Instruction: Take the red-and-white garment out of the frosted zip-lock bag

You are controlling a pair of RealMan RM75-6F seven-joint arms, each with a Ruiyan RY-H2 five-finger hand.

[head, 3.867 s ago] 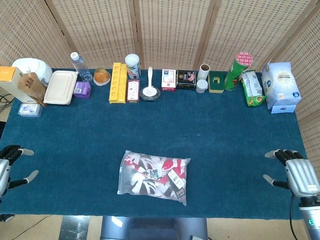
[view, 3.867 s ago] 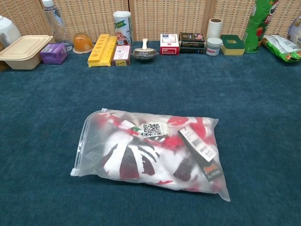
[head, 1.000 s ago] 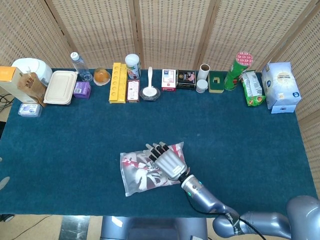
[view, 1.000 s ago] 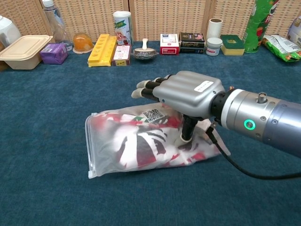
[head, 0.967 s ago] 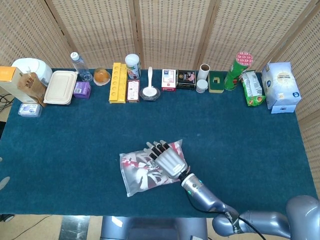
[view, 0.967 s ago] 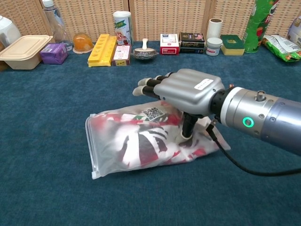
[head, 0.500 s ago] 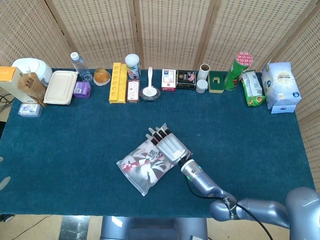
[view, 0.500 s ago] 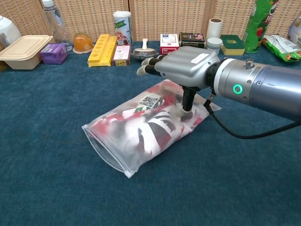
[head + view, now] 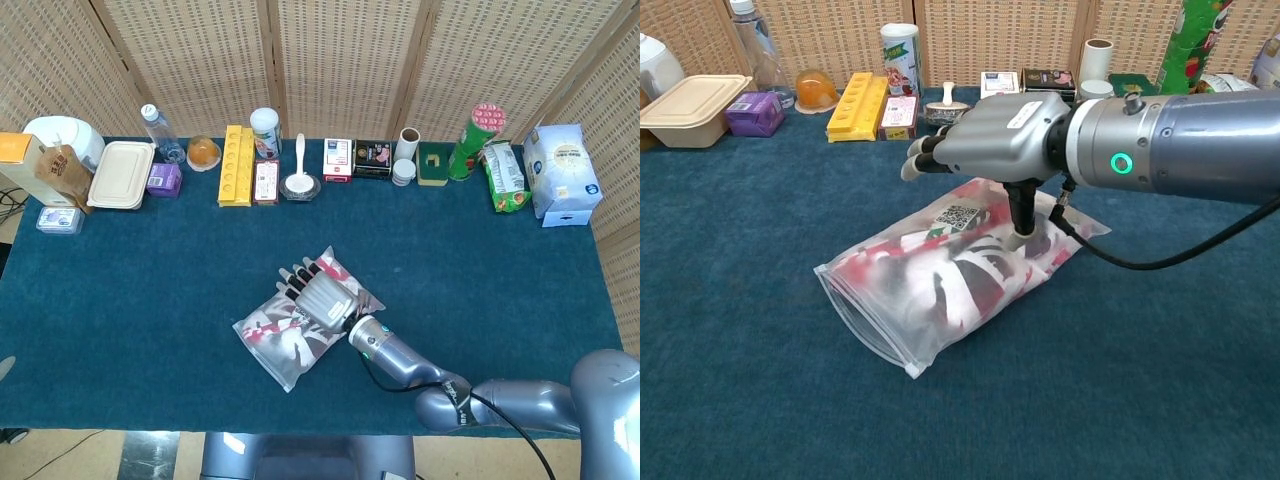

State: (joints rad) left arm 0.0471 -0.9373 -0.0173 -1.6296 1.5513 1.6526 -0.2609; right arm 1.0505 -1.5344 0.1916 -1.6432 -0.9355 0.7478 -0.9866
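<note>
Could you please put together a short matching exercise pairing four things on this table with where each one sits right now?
Things:
1. zip-lock bag
2. right hand
3. beige lunch box
4. green can

Places:
A. back row, toward the right end
B. held just above the bag
C. back row, toward the left end
D. near middle of the blue cloth, lying at an angle

Pairs: 1-D, 2-B, 3-C, 4-A
</note>
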